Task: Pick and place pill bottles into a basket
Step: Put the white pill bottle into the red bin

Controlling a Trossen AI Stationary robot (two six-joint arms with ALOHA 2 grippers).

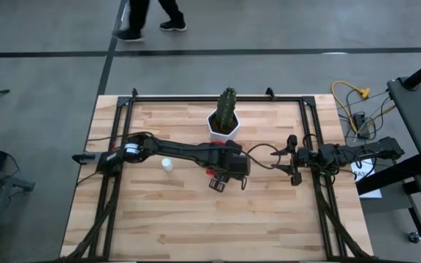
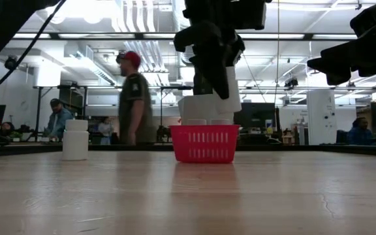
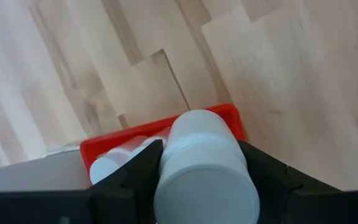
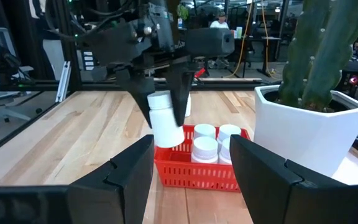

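Note:
My left gripper is shut on a white pill bottle and holds it just above the red basket. It also shows in the low view, over the basket. The basket stands on the table in front of the cactus pot and holds several white bottles. One more bottle stands upright on the table left of the basket, and shows in the low view too. My right gripper is open and empty, right of the basket, facing it. My left gripper pinches the bottle by the two sides of its body between its two fingers. The fingers come from above, pointing down. The bottle is lifted clear and tilted, and its lower end hangs over the basket's right end.
A white hexagonal pot with a green cactus stands just behind the basket. A black frame runs along the table's edges. People stand in the room beyond the table.

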